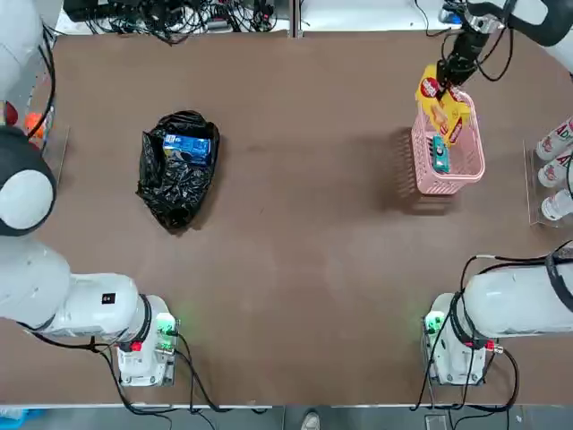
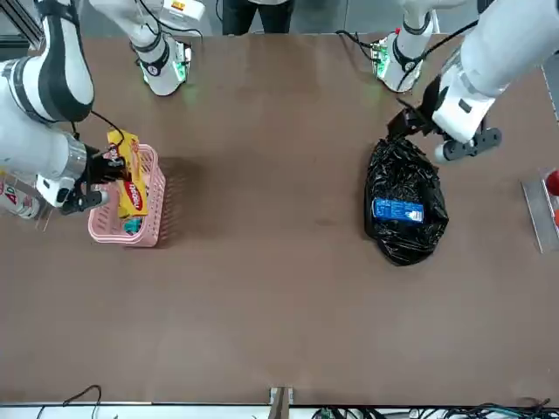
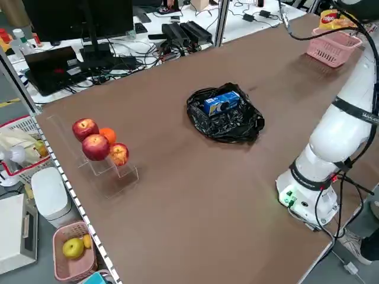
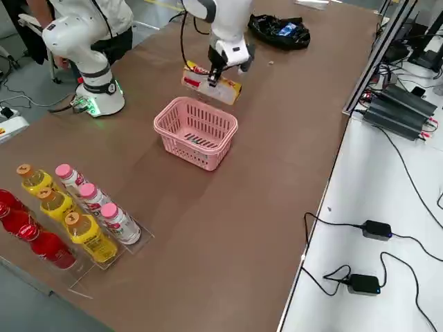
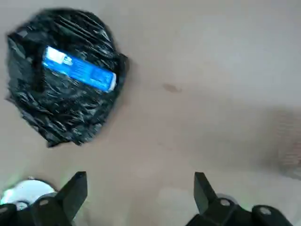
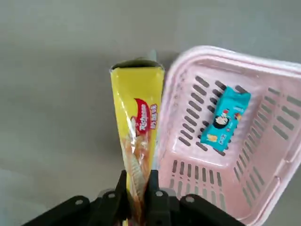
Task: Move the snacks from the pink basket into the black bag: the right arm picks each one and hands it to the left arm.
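- Top view: your right gripper point(image 1: 445, 82) is clamped on the yellow pack point(image 1: 440, 106), lifted over the pink basket point(image 1: 466, 168).
- Teal box point(image 1: 439, 154) lies inside the basket.
- Left gripper point(image 2: 425, 131) fingers wide, empty, beside the black bag point(image 1: 175, 179) holding the blue pack point(image 1: 186, 148).

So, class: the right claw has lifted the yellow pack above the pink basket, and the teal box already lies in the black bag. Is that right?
Not quite. The right claw does hold the yellow pack above the pink basket, but the teal box lies in that basket, as the right wrist view shows. The black bag holds the blue pack.

Even bright overhead light, soft shadow beside the pink basket point(image 1: 448, 157), left wrist view motion-blurred
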You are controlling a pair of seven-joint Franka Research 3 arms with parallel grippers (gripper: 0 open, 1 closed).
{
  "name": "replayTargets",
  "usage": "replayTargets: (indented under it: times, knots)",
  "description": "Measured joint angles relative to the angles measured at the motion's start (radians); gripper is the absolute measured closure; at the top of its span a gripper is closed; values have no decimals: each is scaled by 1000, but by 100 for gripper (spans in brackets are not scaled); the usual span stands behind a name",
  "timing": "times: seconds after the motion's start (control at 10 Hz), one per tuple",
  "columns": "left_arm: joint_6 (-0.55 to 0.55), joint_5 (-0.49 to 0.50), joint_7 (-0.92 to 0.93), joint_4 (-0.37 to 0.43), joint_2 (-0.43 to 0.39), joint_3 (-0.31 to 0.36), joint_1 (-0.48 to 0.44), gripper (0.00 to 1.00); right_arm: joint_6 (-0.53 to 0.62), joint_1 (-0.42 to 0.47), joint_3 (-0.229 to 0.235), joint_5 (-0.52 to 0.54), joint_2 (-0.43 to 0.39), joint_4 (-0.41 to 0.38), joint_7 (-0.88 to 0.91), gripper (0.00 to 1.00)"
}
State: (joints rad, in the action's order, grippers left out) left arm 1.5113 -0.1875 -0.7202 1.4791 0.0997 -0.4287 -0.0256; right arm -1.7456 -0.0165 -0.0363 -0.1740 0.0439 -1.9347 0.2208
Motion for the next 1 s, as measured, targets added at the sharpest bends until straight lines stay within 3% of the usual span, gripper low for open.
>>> replayTargets:
  times: [0.2, 0.6, 1.0]
  knots:
    - [82, -13, -153, 0, 31, -58, 17, 0, 3, -51, -2, 0, 0, 26, 0, 81]
    - [148, -14, -550, -27, 112, -70, 110, 0, -31, -159, -5, -2, 0, 65, 0, 81]
    - [149, 17, -680, -57, 128, -68, 120, 0, -164, -293, -8, -29, 1, 78, 32, 81]
